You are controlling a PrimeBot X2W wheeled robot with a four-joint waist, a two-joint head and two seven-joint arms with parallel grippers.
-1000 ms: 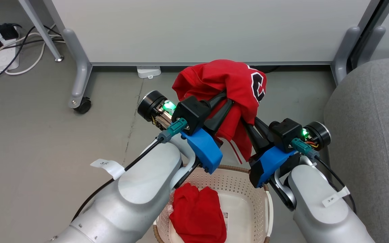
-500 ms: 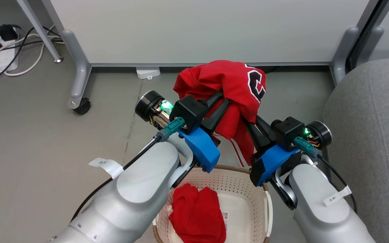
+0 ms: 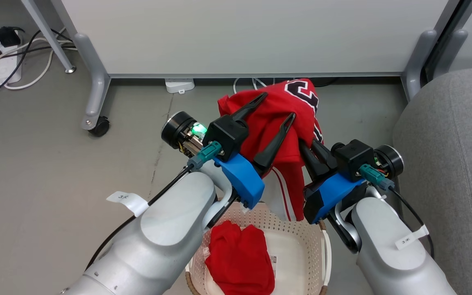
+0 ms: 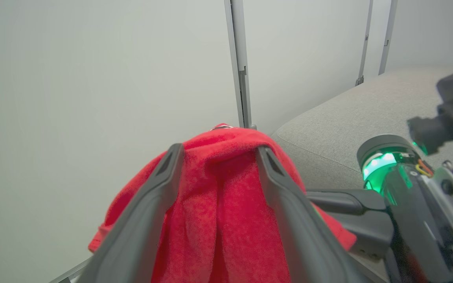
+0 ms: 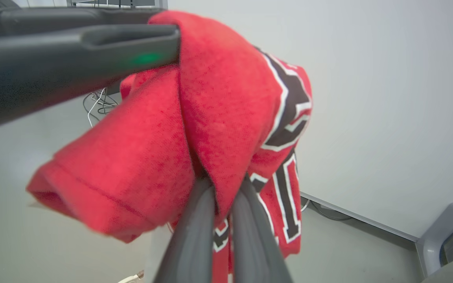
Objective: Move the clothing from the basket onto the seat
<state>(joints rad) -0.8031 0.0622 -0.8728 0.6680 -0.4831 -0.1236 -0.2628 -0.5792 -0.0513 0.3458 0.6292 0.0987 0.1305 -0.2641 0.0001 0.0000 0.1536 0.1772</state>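
Observation:
A red jersey [image 3: 291,108] with a black-and-white number hangs in the air above the basket [image 3: 301,223], a cream perforated tub with a brown rim. My right gripper [image 3: 306,146] is shut on the jersey's fold, seen close in the right wrist view [image 5: 226,192]. My left gripper [image 3: 274,110] is open, its two fingers spread with the cloth [image 4: 218,188] lying loose against them. A second red garment [image 3: 239,262] lies crumpled in the basket. The light-grey seat [image 3: 453,164] stands to the right.
A white partition panel [image 3: 240,37] on castor feet [image 3: 100,127] stands just beyond the jersey. Power strips and cables [image 3: 2,61] lie on the grey floor at the far left. The seat's edge [image 4: 340,125] is close behind my right wrist.
My left gripper has opened and let go of the jersey. The cloth has sagged and turned, its number now facing up, and it hangs from the right gripper.

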